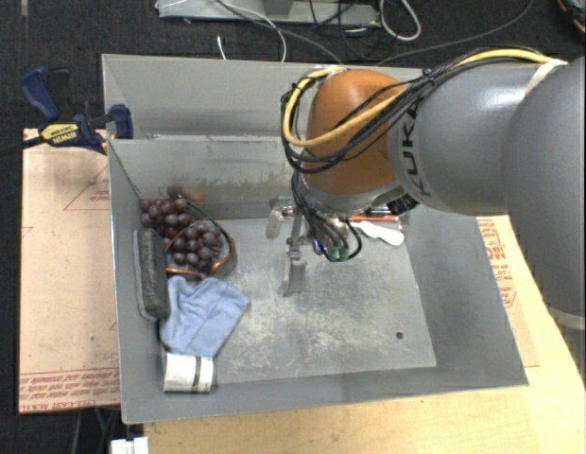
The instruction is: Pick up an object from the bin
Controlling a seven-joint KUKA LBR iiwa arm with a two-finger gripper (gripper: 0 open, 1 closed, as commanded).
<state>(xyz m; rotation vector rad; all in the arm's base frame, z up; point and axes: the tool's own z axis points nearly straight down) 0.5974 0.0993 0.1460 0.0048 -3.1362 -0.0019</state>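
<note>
My gripper [293,274] hangs under the orange wrist cover, low over the bare grey floor near the bin's middle. Nothing shows in it. A bunch of dark purple grapes [184,231] lies to its left, near the bin's left wall, apart from the gripper. Below the grapes, left of and nearer than the gripper, sits a crumpled light-blue cloth [206,312]. A white thing with an orange-red part [385,227] pokes out from under the arm, just right of the gripper.
A long dark-grey bar [151,274] lies along the left wall beside the grapes and cloth. A short white roll with a green band [187,373] rests at the front left corner. The arm covers the bin's back right part.
</note>
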